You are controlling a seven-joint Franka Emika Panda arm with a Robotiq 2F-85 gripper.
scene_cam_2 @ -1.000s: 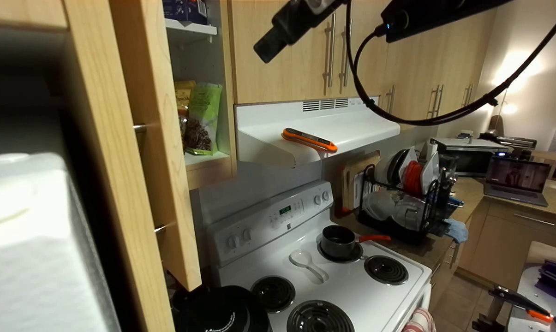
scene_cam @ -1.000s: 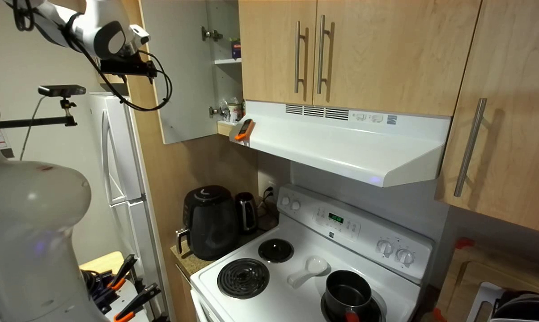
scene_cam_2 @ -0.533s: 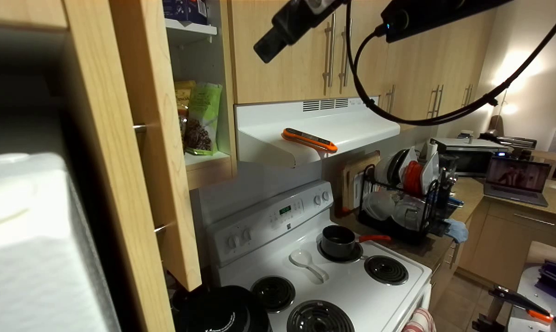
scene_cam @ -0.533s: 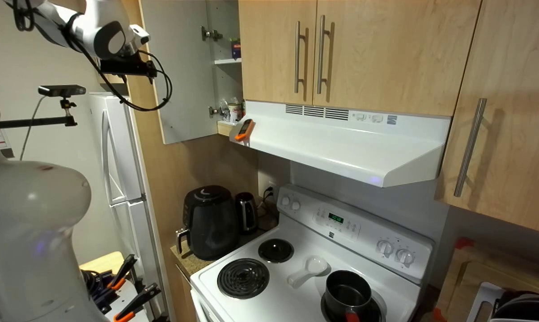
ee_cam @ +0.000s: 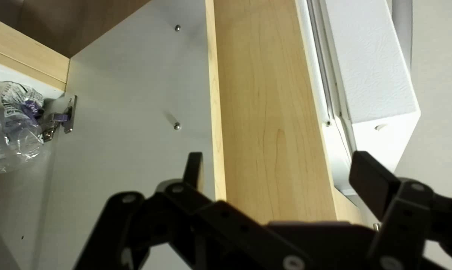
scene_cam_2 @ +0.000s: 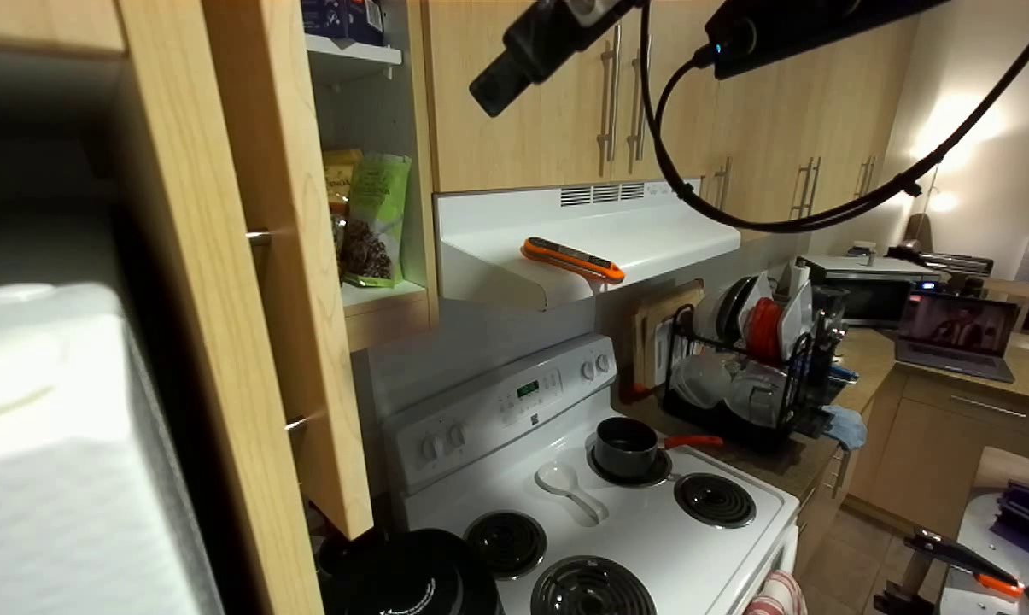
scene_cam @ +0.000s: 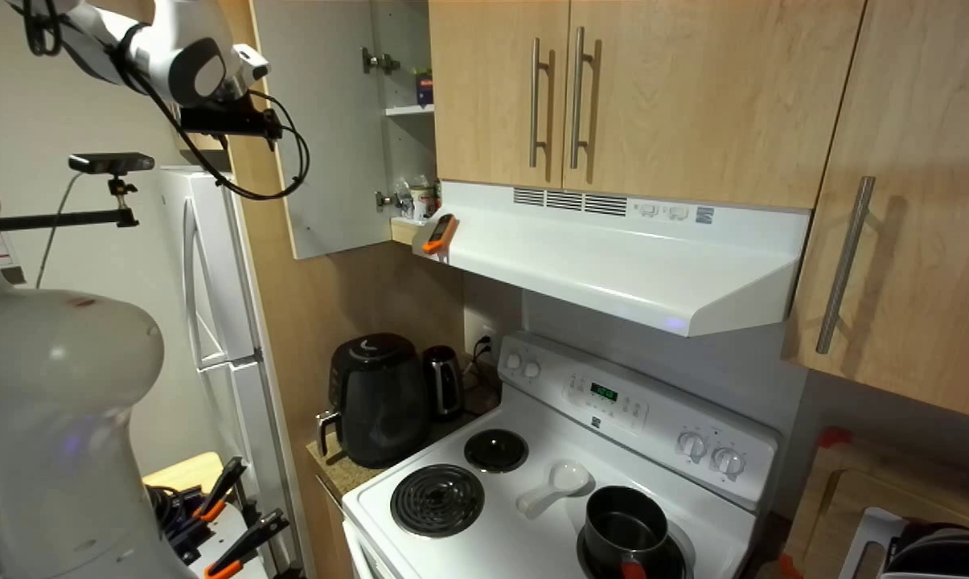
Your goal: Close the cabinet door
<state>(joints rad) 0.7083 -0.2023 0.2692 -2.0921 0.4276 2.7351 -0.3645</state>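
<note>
In the wrist view, crinkled plastic packaging (ee_cam: 15, 127) is sitting at far left, just beside a metal hinge (ee_cam: 69, 114). Next, the cabinet door (ee_cam: 135, 101) is standing open, presenting its grey inner face (two screw heads (ee_cam: 177, 126) are poking out of it). The gripper (ee_cam: 280, 168) is hanging, jaws spread wide, before the door's edge and a light wooden panel (ee_cam: 271, 112); a white fridge (ee_cam: 379, 67) is filling part of the right.
</note>
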